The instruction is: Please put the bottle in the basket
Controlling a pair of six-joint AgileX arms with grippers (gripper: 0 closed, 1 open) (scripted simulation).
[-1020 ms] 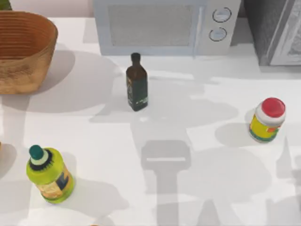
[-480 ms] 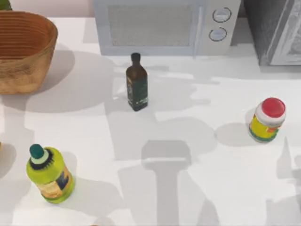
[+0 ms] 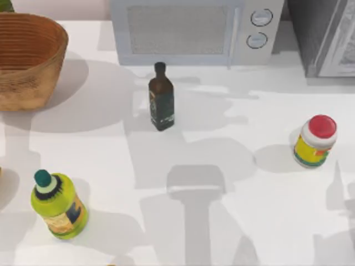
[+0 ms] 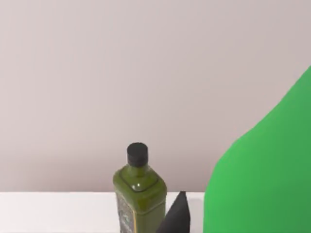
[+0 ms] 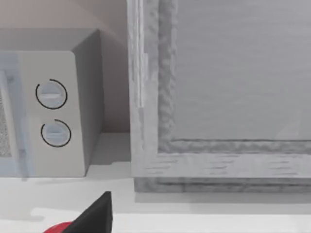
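A bright green shape (image 4: 262, 170) looms very close in the left wrist view, right beside my left gripper (image 4: 176, 217), of which a dark tip shows. A sliver of the same green (image 3: 4, 4) peeks in at the top view's far left corner, just behind the basket. The tan woven basket (image 3: 28, 58) stands at the table's far left with nothing visible inside. My right gripper (image 5: 95, 217) shows as a dark tip in the right wrist view, near a red lid (image 5: 58, 228).
A dark brown bottle (image 3: 161, 98) stands mid-table in front of the microwave (image 3: 191, 30). A squat yellow-green bottle with a teal cap (image 3: 58, 206) sits near left. A red-lidded yellow jar (image 3: 315, 141) is at the right, and a grey appliance (image 3: 327, 33) at the far right.
The arm shadows on the table have shifted a little since a second ago. The basket, the bottles and the jar stand where they were.
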